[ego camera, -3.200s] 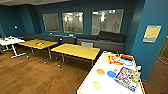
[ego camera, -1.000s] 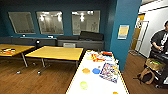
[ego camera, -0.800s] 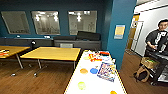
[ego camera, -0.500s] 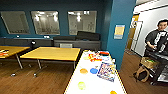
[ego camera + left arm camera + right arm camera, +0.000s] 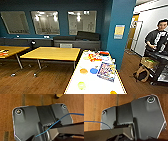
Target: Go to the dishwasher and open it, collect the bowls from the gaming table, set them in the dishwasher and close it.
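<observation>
From the head view, the gaming table (image 5: 75,85) stretched ahead, a long white surface carrying a colourful board game (image 5: 107,71). The bowls sat on it untouched: an orange bowl (image 5: 83,71) just beside a blue bowl (image 5: 94,71), and a green bowl (image 5: 81,85) nearer the camera. Yellow-topped tables (image 5: 53,53) stood to the left, and a person (image 5: 156,40) with a control rig stood at the far right. No dishwasher appeared here, so whether it was open could not be judged; collecting, loading and closing all seemed left to do.

In the left wrist view, the robot's own dark plate hung above a brown floor (image 5: 7,106), crossed by a blue cable (image 5: 65,116). Whether the left gripper was apart or together could not be told.

The right wrist view showed the same sort of plate above wooden floor (image 5: 95,106); the right gripper's state could not be told either.
</observation>
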Controlling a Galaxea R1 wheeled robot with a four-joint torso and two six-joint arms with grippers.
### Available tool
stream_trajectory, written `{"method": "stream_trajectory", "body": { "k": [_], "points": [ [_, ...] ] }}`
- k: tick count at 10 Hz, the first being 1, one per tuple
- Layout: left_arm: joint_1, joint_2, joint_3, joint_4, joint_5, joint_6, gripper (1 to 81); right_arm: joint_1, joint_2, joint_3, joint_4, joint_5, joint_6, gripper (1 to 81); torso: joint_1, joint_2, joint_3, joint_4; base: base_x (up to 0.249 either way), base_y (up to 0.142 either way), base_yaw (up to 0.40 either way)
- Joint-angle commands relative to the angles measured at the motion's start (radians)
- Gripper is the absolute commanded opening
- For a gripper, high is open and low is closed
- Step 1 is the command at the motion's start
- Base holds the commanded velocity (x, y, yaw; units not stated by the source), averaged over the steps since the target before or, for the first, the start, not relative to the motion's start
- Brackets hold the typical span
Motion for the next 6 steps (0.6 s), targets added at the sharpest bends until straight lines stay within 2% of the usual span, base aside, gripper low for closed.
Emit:
{"method": "stream_trajectory", "body": {
  "k": [1, 6],
  "points": [
    [-0.043, 0.000, 0.006, 0.007, 0.046, 0.007, 81.1, 0.050, 0.007, 0.003, 0.000, -0.052, 0.004, 81.1, 0.000, 0.000, 0.000, 0.000, 0.000, 0.000, 0.000],
    [-0.042, -0.002, 0.009, 0.007, 0.046, 0.007, 81.1, 0.053, -0.004, 0.008, 0.003, -0.055, 0.001, 81.1, -0.001, 0.000, 0.000, 0.000, 0.101, 0.000, 0.000]
  ]
}}
